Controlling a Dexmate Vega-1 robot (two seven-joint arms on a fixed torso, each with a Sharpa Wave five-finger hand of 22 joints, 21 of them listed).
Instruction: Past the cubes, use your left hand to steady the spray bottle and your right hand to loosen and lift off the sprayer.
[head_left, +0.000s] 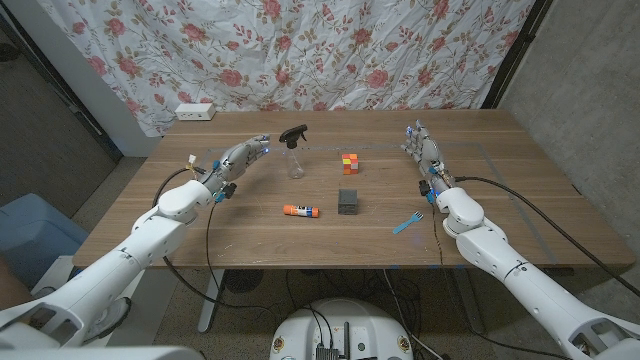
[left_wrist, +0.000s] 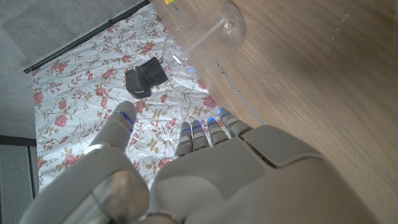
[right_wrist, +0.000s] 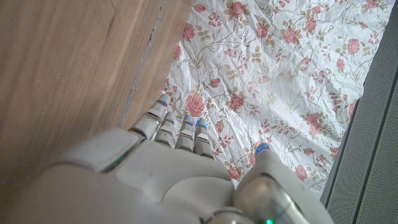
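- Nothing of the job is done yet, as I judge it — the black sprayer (head_left: 294, 132) sits on top of the clear spray bottle (head_left: 296, 163), which stands upright left of the cubes.
- My left hand (head_left: 243, 155) hangs just beside the spray bottle on its left, fingers apart and holding nothing; in the head view I see a small gap between my fingertips and the glassy body, so no steadying grip is made.
- My right hand (head_left: 424, 146) is well to the right of the spray bottle, near the table's far right side, fingers straight and loosely apart, holding nothing.
- Left to do: close my left hand round the spray bottle, bring my right hand across, then twist and lift the sprayer.
- Around the spray bottle: a colourful cube (head_left: 350, 163) just to its right, a dark grey cube (head_left: 348, 201) nearer me, a glue stick (head_left: 299, 210) lying nearer me too, and a blue fork far off to the right.
- The colourful cube lies between my right hand and the spray bottle — I should come in above it.
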